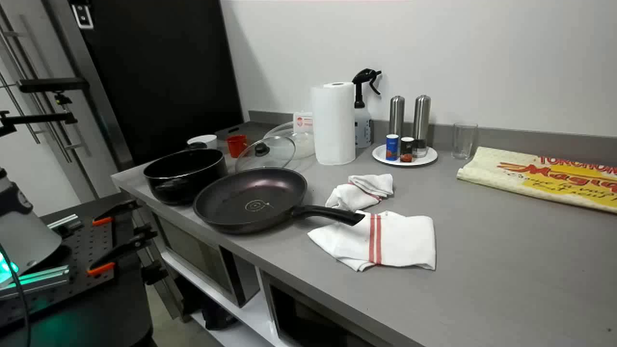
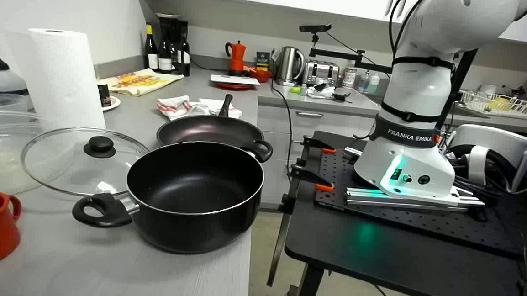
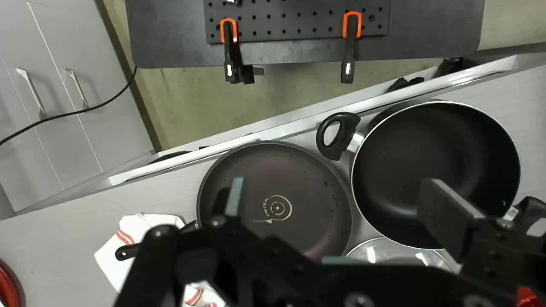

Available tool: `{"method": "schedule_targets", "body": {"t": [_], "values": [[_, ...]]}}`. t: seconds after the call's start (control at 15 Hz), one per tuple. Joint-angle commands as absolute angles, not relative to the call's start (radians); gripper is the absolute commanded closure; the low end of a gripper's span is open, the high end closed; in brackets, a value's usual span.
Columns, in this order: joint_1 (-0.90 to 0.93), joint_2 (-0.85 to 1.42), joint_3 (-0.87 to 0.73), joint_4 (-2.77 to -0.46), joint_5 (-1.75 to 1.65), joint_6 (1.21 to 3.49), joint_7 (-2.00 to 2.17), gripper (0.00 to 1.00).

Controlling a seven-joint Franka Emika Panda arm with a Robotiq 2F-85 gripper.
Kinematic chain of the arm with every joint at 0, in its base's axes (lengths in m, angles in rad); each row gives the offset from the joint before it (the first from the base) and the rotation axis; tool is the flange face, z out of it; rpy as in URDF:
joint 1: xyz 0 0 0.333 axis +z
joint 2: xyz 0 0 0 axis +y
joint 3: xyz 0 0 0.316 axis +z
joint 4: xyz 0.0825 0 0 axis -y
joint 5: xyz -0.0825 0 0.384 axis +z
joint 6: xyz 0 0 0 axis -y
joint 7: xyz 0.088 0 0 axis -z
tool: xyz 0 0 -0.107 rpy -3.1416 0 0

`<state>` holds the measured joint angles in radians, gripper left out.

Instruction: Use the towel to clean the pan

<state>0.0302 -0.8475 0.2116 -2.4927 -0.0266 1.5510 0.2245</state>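
The arm's white base (image 1: 26, 226) stands at the far left, apart from the grey tabletop (image 1: 501, 270). First on the tabletop comes the pot (image 1: 185, 176), deep, black and upright near the front edge. A red cup (image 1: 236, 145) sits farther back. Next is the pan (image 1: 250, 198), lying level just beside the pot; I can't tell if their sides touch. In the wrist view the tool (image 3: 335, 192) is spread wide, with pan and pot showing below it. A glass lid (image 1: 262, 150) sits tilted behind the pan, then a paper roll (image 1: 333, 125) stands upright. Right of the pan, on the tabletop, lies the small towel (image 1: 361, 190), white and crumpled, a red line across it. A spray bottle (image 1: 363, 126) stands behind the roll. The pan's handle (image 1: 330, 213) points right, over the edge of the big towel (image 1: 405, 241), which lies fairly flat with two red stripes; whether the towels touch is hard to make out. Farther right, two steel mills (image 1: 421, 123) and two jars (image 1: 392, 147) share a white plate (image 1: 380, 155), then comes a glass (image 1: 464, 140), last a folded yellow cloth (image 1: 540, 180) with red lettering.
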Motion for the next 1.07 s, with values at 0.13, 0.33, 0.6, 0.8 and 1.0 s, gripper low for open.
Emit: {"method": "schedule_targets", "body": {"t": [0.13,0.33,0.6,0.8,1.0], "values": [[0.042,-0.845,0.204,-2.491,-0.032,1.549,0.232,0.00],[0.042,-0.845,0.204,-2.491,-0.032,1.549,0.232,0.00],[0.037,-0.824,0.202,-2.477,-0.031,1.550,0.234,0.00],[0.014,-0.733,0.172,-2.427,-0.047,1.558,0.212,0.00],[-0.017,-0.611,0.104,-2.355,-0.074,1.590,0.166,0.00]]}}
